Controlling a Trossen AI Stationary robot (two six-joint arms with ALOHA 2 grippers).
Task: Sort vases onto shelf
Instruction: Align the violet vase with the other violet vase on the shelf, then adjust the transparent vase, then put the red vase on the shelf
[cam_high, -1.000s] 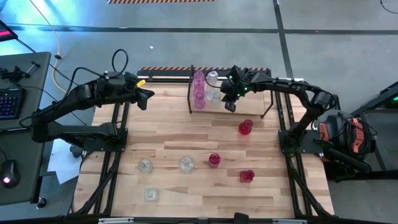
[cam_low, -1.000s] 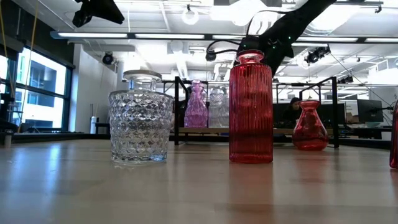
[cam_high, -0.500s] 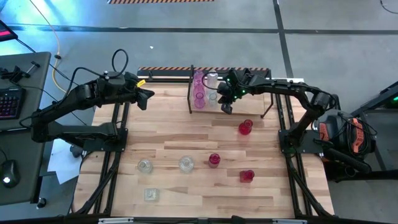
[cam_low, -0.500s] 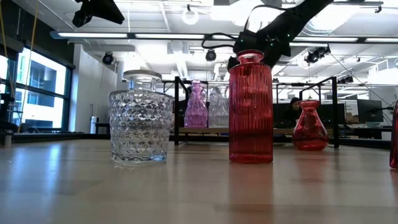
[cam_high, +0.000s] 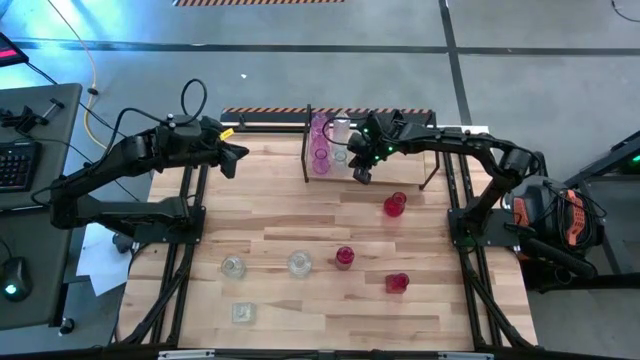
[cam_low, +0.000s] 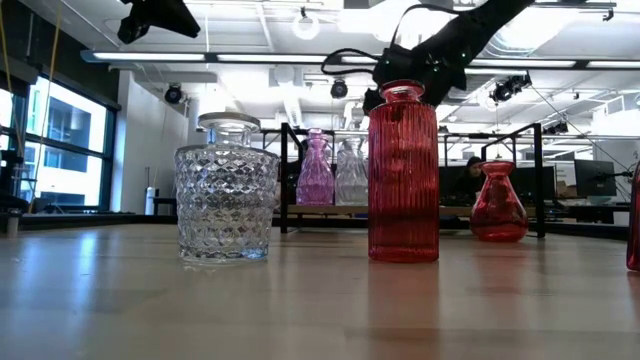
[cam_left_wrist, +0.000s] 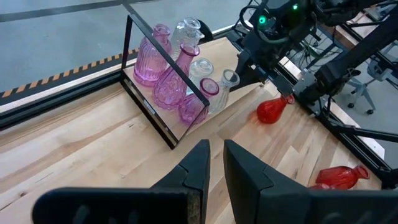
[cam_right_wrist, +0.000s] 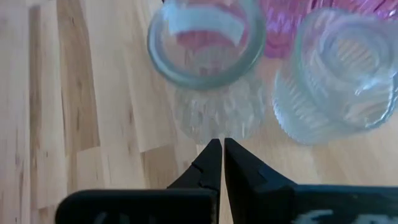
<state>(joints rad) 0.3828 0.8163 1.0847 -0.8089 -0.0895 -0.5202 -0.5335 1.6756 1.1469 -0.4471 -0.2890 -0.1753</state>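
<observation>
Glass of this kind is likely light but brittle and slick, so each vase looks best taken around its narrow neck or just under the rim. Pink vases (cam_left_wrist: 163, 68) and clear ones (cam_left_wrist: 198, 67) already crowd one end of the shelf (cam_high: 345, 150) at the desk's (cam_high: 300, 210) far edge. The right end effector (cam_high: 361, 172) hangs shut and empty just in front of that cluster, a clear vase (cam_right_wrist: 208, 68) directly ahead of it. The left end effector (cam_high: 232, 158) waits aside, nearly closed, holding nothing. Red vases (cam_high: 394, 205) and clear vases (cam_high: 233, 267) are scattered well apart on the desk; packed neighbours and the thin frame obstruct placing
</observation>
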